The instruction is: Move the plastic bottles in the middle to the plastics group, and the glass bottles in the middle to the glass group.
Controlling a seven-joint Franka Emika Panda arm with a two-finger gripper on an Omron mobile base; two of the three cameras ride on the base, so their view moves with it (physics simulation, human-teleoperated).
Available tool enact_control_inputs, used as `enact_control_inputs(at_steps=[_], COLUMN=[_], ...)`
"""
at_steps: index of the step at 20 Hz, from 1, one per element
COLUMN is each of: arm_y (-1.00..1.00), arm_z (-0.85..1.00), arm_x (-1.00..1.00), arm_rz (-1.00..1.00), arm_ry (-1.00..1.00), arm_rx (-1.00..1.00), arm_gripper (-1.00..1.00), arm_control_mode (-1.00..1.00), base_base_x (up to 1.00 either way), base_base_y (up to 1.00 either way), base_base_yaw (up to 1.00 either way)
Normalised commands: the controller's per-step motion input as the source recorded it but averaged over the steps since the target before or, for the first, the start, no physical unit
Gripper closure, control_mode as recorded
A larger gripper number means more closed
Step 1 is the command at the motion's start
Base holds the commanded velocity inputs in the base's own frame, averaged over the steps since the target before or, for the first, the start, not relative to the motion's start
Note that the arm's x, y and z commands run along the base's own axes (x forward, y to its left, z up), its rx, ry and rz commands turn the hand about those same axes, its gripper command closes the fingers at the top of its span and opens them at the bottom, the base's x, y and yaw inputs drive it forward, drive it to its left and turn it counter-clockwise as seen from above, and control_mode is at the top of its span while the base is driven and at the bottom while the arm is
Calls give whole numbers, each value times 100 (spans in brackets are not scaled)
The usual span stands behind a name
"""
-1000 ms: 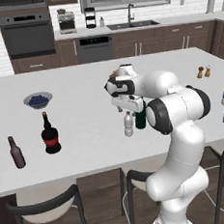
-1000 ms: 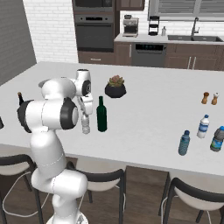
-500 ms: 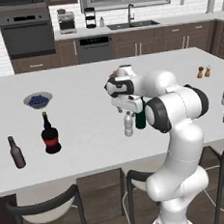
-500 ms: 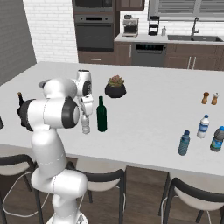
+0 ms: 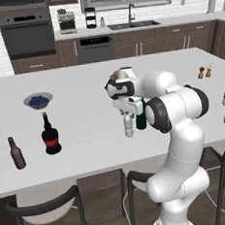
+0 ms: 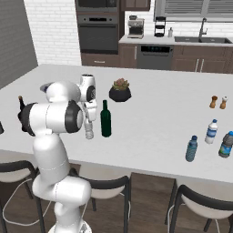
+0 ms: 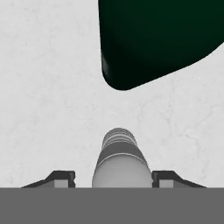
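Barely anything shifted over the last second: the arm just lowered its hand a little over the middle of the table [image 5: 83, 95], and every bottle kept its spot. Down at the hand, the gripper [image 7: 113, 178] had its fingers [image 7: 61, 177] flanking the clear greyish water bottle [image 5: 129, 125], one on each side just beside its body, with slim gaps visible in the hand view, so whether they had truly clamped it I could not tell. That bottle stood upright on the table, and the tall dark green glass bottle [image 6: 106, 119] stood upright just beside it, its dark bulk looming at the top of the hand view. Off at the arm's left, the round-bellied black bottle with the red label [image 5: 50, 136] and the small brown bottle [image 5: 16, 154] stood near each other, well apart from the middle. Far to the right, the blue-tinted bottle [image 6: 192, 149] sat near the whitish bottle with the blue band [image 6: 211, 131], with another blue bottle [image 6: 225, 144] near them.
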Motion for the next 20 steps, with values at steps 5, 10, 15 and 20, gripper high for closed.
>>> enact_control_inputs(at_steps=[5,10,15,20], arm_y=[0,0,-2,-12], arm_z=[-10,-5,0,5], arm_x=[0,-6,-35,-61], arm_rz=[0,0,0,0], arm_ry=[0,0,0,0], arm_rx=[0,0,0,0], arm_gripper=[100,100,100,100], arm_control_mode=[-100,-100,-100,-100], base_base_x=[0,0,0,0], base_base_y=[0,0,0,0], base_base_yaw=[0,0,0,0])
